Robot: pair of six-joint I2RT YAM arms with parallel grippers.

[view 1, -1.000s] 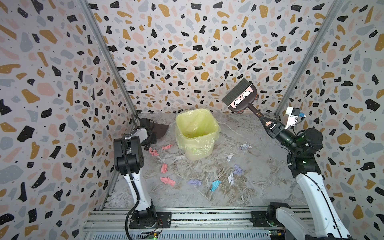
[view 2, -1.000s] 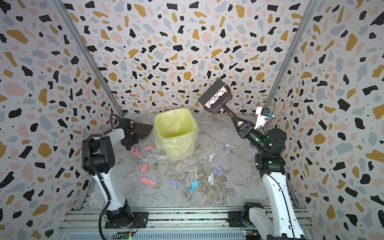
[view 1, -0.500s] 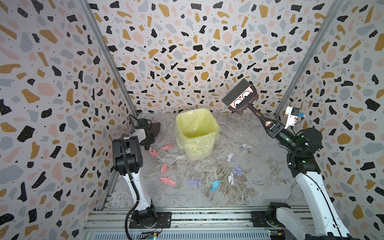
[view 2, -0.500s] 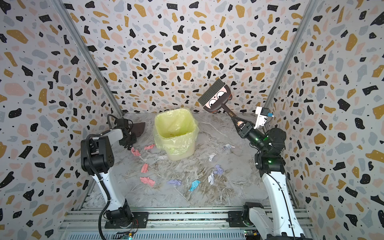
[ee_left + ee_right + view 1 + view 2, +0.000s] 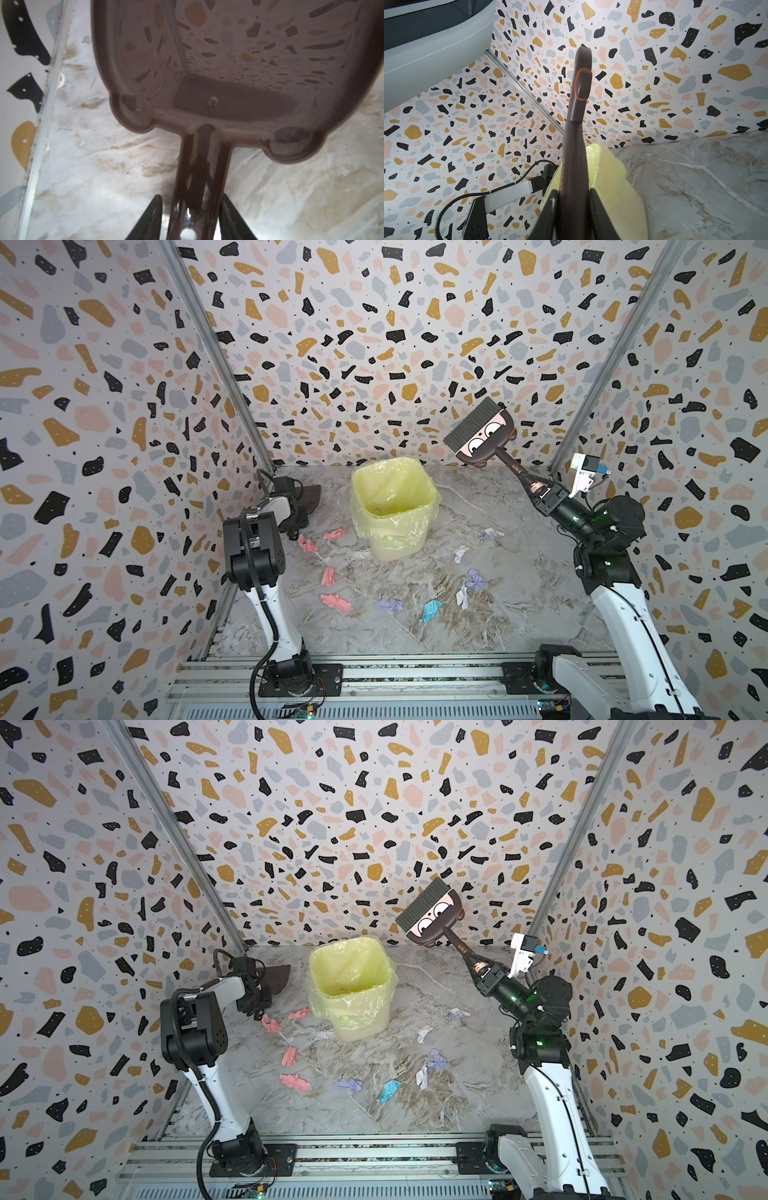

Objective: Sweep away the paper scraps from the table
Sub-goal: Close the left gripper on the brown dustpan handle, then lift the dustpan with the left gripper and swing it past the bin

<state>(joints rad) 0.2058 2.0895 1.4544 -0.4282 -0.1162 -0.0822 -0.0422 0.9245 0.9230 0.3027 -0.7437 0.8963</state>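
Note:
Several paper scraps lie on the table (image 5: 519, 593): pink ones (image 5: 335, 601) at the left, a lilac one (image 5: 389, 605), a light blue one (image 5: 430, 610) and white ones (image 5: 459, 552) nearer the right. My left gripper (image 5: 192, 196) is at the back left, with its jaws either side of a brown dustpan's (image 5: 228, 72) handle and thin gaps showing on both sides. My right gripper (image 5: 574, 190) is shut on the handle of a brown brush (image 5: 480, 437) with a cartoon face. It holds the brush up in the air, bristles toward the back wall.
A bin with a yellow liner (image 5: 392, 510) stands at the back middle, between dustpan (image 5: 309, 497) and brush. Terrazzo-patterned walls close in the left, back and right sides. A metal rail (image 5: 374, 676) with both arm bases runs along the front edge.
My left gripper's jaws have narrowed around the dustpan handle and the left wrist has shifted slightly. The right arm and the brush have not moved.

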